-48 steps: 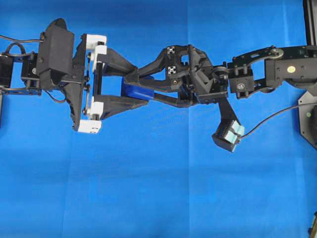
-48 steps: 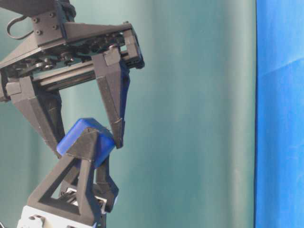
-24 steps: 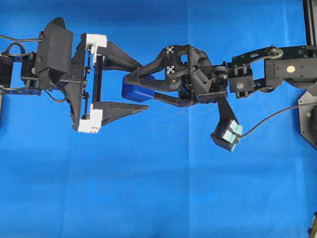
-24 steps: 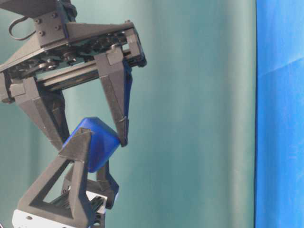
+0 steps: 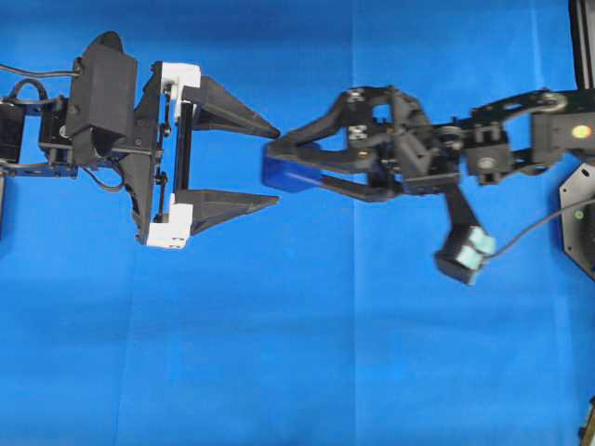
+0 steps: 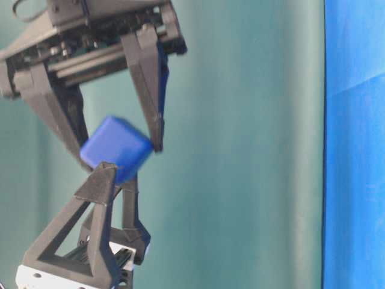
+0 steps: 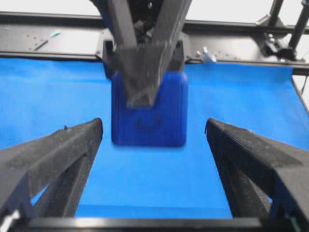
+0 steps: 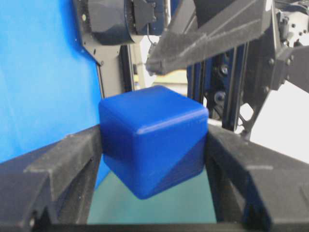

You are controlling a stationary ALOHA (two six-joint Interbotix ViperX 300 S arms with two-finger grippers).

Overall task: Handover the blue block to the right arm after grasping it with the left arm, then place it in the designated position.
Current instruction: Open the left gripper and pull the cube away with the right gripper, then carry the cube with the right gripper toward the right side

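Observation:
The blue block hangs above the cloth, clamped between the all-black fingers of my right gripper, which is shut on it. In the right wrist view the block fills the gap between both pads. My left gripper, the one with white rails, stands wide open, its tips level with the block's near end. From the left wrist the block sits beyond the open left gripper, untouched by it. At table level the block is about as high as the left gripper.
Bright blue cloth covers the table under both arms. The right arm's wrist camera hangs below its forearm. Black frame parts stand at the right edge. A teal backdrop shows at table level.
My left gripper has opened fully and let go of the block. My right gripper, still shut on it, has drawn the block rightwards, away from the left fingertips.

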